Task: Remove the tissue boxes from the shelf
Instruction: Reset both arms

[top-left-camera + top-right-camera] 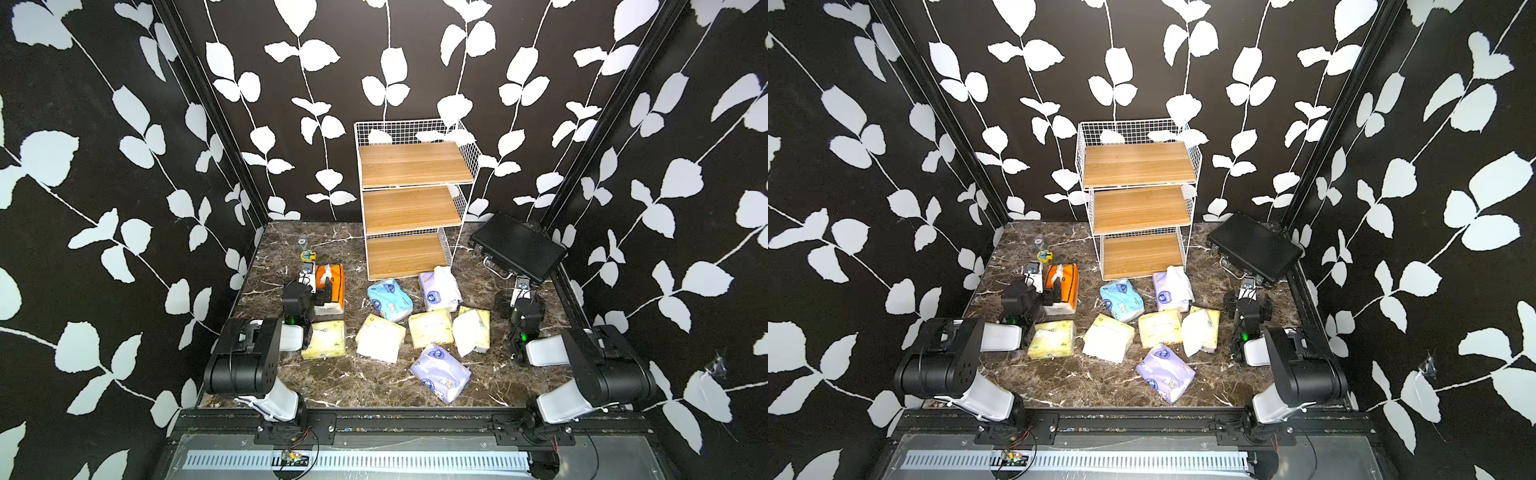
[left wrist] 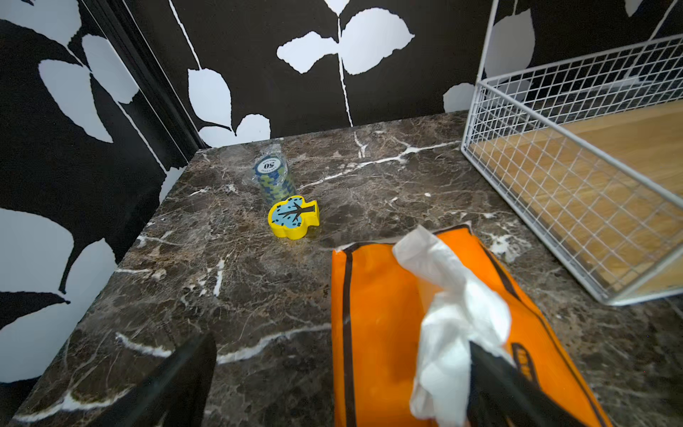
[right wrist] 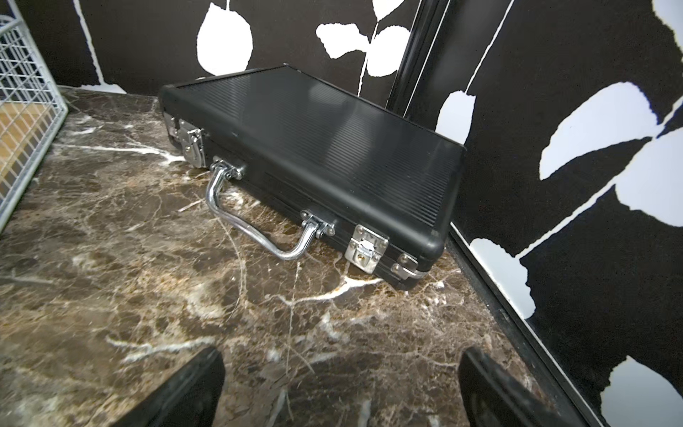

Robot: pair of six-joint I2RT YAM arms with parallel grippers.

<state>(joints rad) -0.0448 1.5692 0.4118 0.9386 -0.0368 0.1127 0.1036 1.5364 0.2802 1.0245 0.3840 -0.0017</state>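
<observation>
Evidently the shelf (image 1: 409,164) is cleared; the left hand (image 2: 342,347) is held open over the orange box (image 2: 377,295), lengthwise, the right hand (image 3: 342,355) open too.

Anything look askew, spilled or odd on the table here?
Yes. The tissue packs lie scattered at all angles before the bare shelf, several with white sheets hanging out. The black case sits flat in the far corner, turned at an angle.
</observation>
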